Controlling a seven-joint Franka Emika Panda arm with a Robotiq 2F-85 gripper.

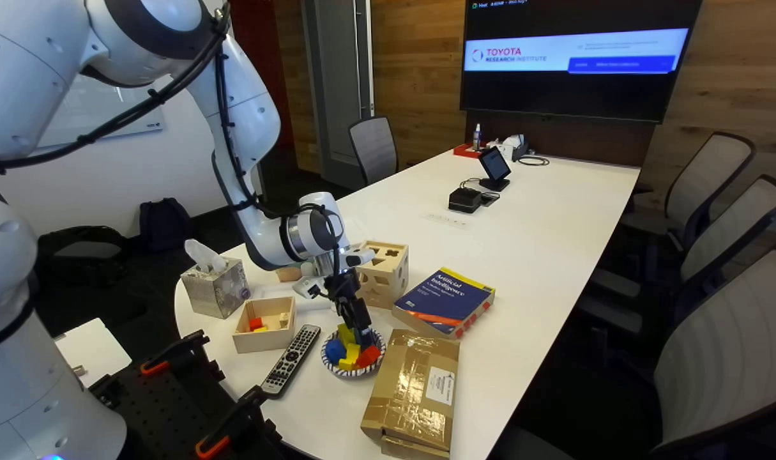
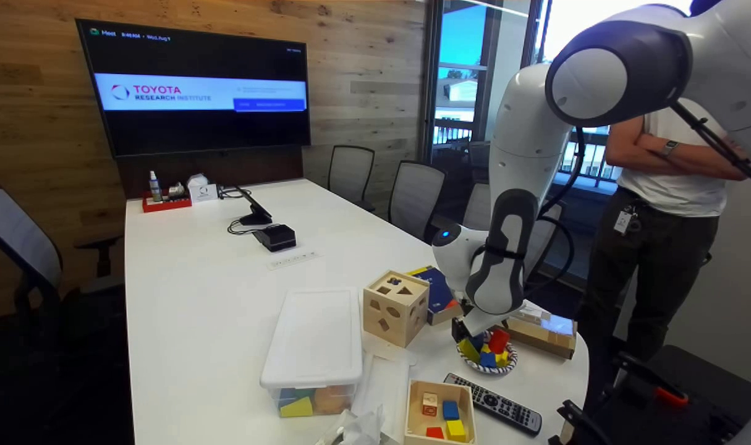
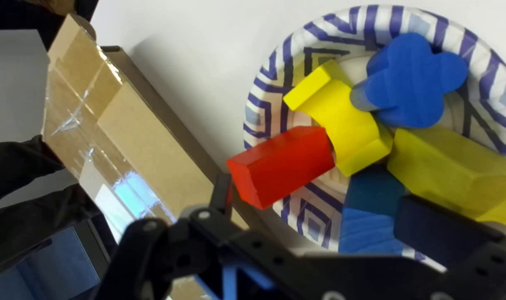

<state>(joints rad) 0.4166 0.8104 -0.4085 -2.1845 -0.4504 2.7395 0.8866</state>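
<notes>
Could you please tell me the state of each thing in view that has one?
Gripper: open
Striped bowl: holding blocks
Cardboard box: closed, taped
Artificial Intelligence book: closed
Clear plastic bin: lid on
Wooden tray: open, holding blocks
Tissue box: open, tissue protruding
Wall screen: on

Five blocks in one bowl (two blue, two yellow, one red).

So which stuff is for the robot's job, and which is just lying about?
Probably for the job:
gripper, open at the bowl
red block
blue blocks
yellow blocks

Probably just lying about:
remote
book
tissue box
cardboard box
</notes>
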